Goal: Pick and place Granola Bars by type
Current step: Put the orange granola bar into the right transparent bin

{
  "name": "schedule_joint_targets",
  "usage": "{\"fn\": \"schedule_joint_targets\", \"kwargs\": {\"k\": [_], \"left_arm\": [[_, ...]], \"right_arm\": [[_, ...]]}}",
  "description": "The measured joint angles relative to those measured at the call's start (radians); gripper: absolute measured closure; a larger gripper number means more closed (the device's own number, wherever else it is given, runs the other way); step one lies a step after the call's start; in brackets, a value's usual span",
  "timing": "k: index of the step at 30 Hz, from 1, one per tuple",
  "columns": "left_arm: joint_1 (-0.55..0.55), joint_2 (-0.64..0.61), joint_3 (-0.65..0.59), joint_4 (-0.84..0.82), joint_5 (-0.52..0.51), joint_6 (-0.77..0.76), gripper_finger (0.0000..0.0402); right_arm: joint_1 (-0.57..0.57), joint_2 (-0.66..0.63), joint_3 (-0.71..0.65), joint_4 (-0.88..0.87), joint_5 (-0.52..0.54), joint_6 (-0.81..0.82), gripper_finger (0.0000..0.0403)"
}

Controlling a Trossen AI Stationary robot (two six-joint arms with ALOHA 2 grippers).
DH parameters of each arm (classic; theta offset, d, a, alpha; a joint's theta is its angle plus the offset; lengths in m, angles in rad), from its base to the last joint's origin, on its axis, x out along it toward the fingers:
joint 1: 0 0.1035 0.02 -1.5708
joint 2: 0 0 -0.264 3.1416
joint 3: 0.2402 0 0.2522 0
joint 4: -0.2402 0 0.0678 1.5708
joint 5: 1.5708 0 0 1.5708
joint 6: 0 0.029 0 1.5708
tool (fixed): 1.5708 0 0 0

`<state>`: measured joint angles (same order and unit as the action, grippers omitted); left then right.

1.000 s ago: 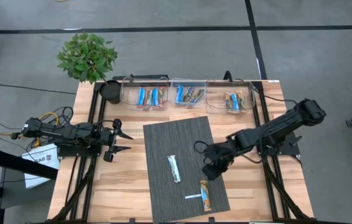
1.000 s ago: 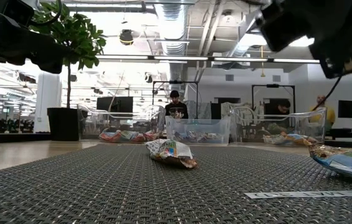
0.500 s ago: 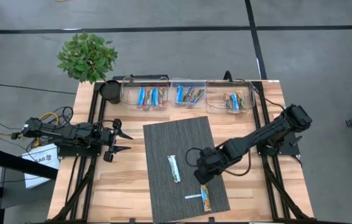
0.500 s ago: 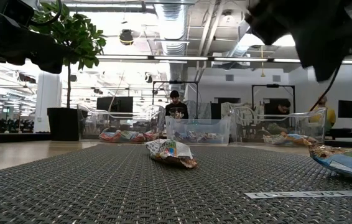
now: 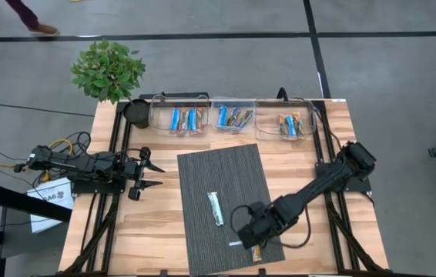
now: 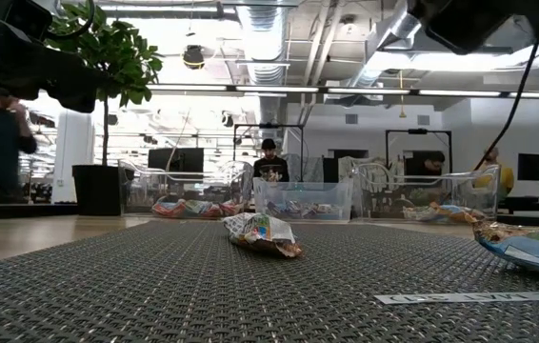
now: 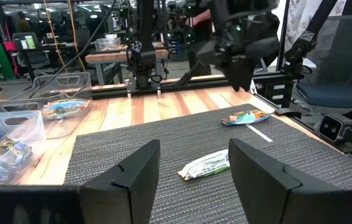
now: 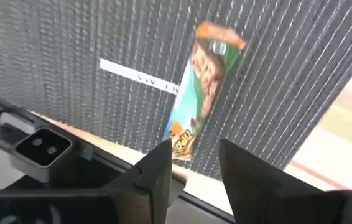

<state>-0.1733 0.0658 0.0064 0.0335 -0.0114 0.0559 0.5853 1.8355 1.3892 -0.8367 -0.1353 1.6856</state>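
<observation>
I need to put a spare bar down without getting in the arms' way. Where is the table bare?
Bare: the far half of the grey mat, between the three clear bins and the white bar; also the wood between the mat and the idle left claw. Crowded: the mat's near right corner, where the open right claw hovers by the orange bar and white strip.

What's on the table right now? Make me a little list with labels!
mat: grey mat, mid-table
loose bars: white bar and orange bar, both lying on the mat
white strip, flat beside the orange bar
bins: three clear bins at the far edge, bars inside
right gripper, open, over the orange bar
left gripper, open, waiting off the mat
</observation>
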Motion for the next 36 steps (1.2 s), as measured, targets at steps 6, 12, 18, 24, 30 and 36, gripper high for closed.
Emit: {"fn": "schedule_joint_targets", "kwargs": {"k": [6, 12, 18, 24, 30, 36], "left_arm": [[0.0, 0.0, 0.0, 0.0, 0.0, 0.0, 0.0217], [0.0, 0.0, 0.0, 0.0, 0.0, 0.0, 0.0217], [0.0, 0.0, 0.0, 0.0, 0.0, 0.0, 0.0217], [0.0, 0.0, 0.0, 0.0, 0.0, 0.0, 0.0217], [0.0, 0.0, 0.0, 0.0, 0.0, 0.0, 0.0217], [0.0, 0.0, 0.0, 0.0, 0.0, 0.0, 0.0217]], "right_arm": [[0.044, 0.064, 0.016, 0.021, 0.002, 0.067, 0.0278], [0.05, 0.102, 0.016, 0.027, 0.01, 0.063, 0.0278], [0.047, 0.117, 0.013, 0.005, 0.057, 0.04, 0.0278], [0.046, 0.117, 0.014, 0.003, 0.064, 0.008, 0.0278], [0.042, 0.117, 0.014, 0.008, 0.064, -0.009, 0.0278], [0.032, 0.154, 0.015, 0.053, 0.046, -0.05, 0.0278]]}}
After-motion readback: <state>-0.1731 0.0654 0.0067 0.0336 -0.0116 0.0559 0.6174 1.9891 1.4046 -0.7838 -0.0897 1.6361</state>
